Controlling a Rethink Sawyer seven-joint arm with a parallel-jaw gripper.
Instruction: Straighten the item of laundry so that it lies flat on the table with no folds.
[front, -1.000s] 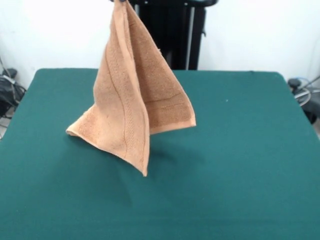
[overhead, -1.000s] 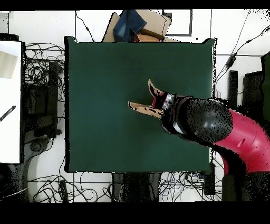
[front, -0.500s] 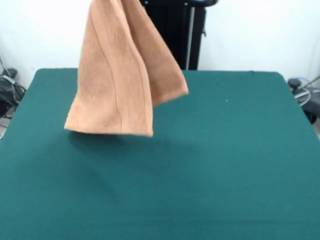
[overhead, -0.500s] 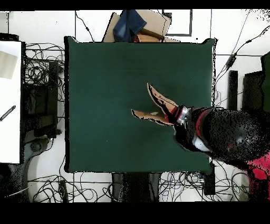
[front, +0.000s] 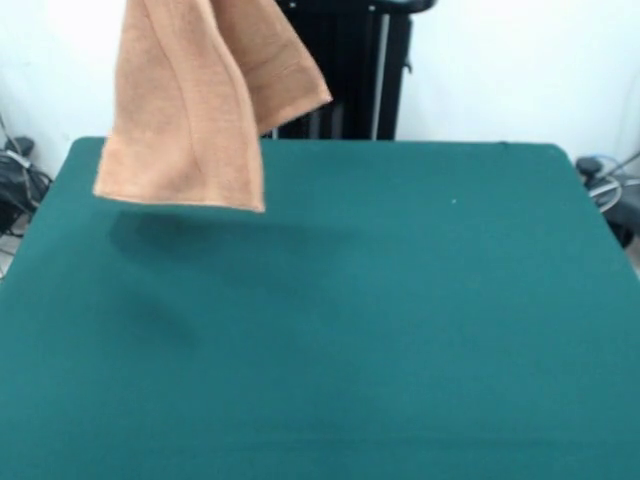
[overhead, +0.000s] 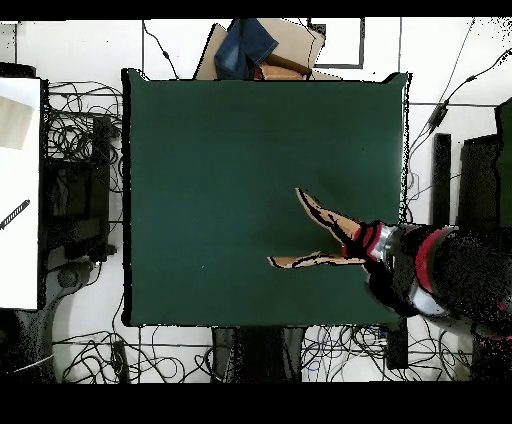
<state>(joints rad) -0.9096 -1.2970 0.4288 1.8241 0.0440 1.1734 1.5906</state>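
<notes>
Setting was a robotics lab. A green felt surface (overhead: 220, 180) stood on a pale floor, ringed by loose cables (overhead: 80, 130) and black equipment boxes (overhead: 75, 205). A black pedestal (front: 345, 65) stood against a bare white wall (front: 500, 60). A cardboard box (overhead: 290, 45) of cloth sat at one edge.

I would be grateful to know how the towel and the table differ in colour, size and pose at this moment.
The towel is peach-orange; the table is dark green. The towel is small; the table is far larger. The towel hangs draped and folded in the air, its lower edge clear of the top with a shadow beneath, while the table lies flat. The overhead view shows the towel hanging from the gripper. Both are rectangular with a soft, cloth-like surface.
</notes>
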